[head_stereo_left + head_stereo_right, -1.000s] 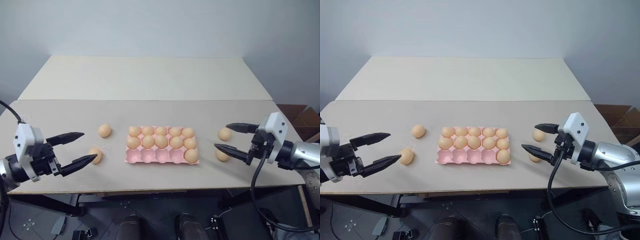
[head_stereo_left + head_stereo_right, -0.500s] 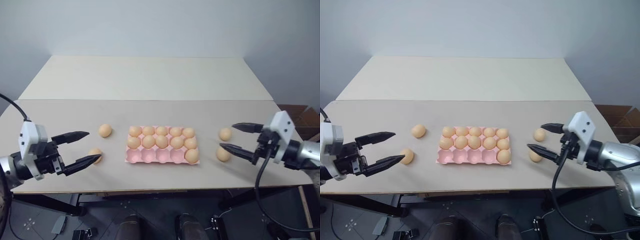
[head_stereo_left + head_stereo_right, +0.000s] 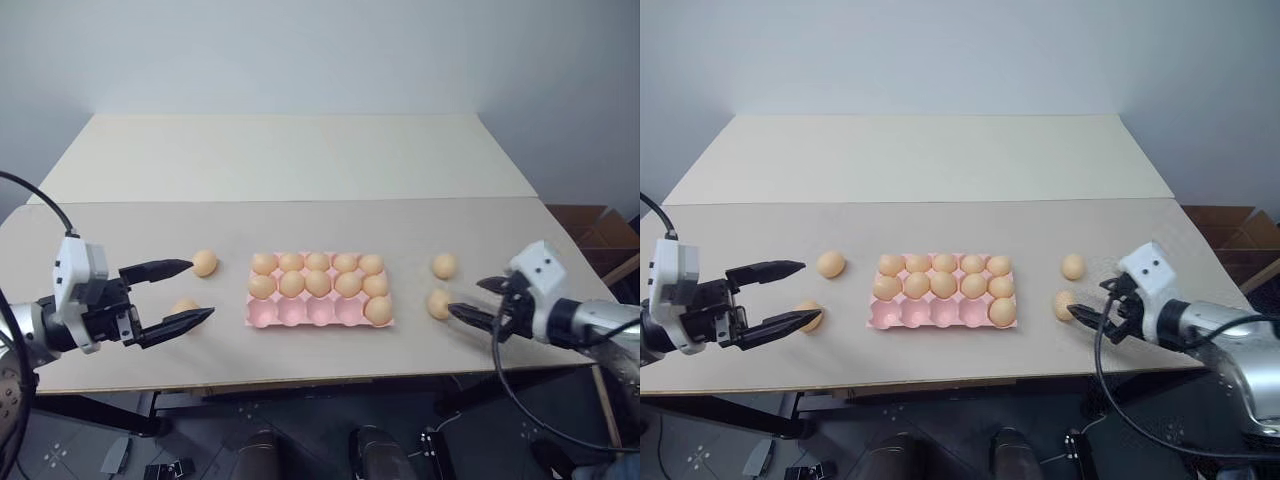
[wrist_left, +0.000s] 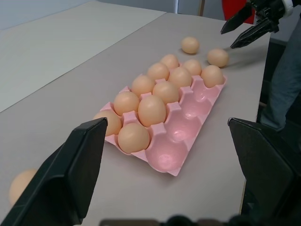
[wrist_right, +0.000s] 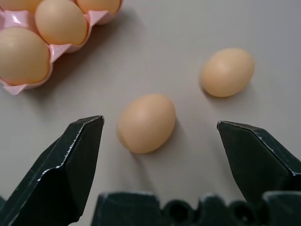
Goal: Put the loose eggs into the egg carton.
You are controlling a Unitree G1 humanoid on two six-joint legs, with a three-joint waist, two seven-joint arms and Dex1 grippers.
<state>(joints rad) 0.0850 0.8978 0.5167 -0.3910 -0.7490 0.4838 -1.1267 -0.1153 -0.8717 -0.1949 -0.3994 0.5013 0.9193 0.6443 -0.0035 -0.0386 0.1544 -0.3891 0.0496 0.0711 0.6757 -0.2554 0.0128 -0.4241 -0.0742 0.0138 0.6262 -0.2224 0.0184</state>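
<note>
The loose eggs, four small tan-orange ovals, lie on the pale worktop [image 3: 300, 215]: two left of the flat pink egg carton [image 3: 318, 312], two to its right. I have my right gripper [image 5: 160, 141] spread wide, framing the nearer right egg [image 5: 146, 122]; my left gripper [image 3: 185, 295] is equally wide above and near the nearer left egg [image 3: 186, 306]. I'd centre the right fingers, drop low, close gently, then lift to an empty near-row cup.
</note>
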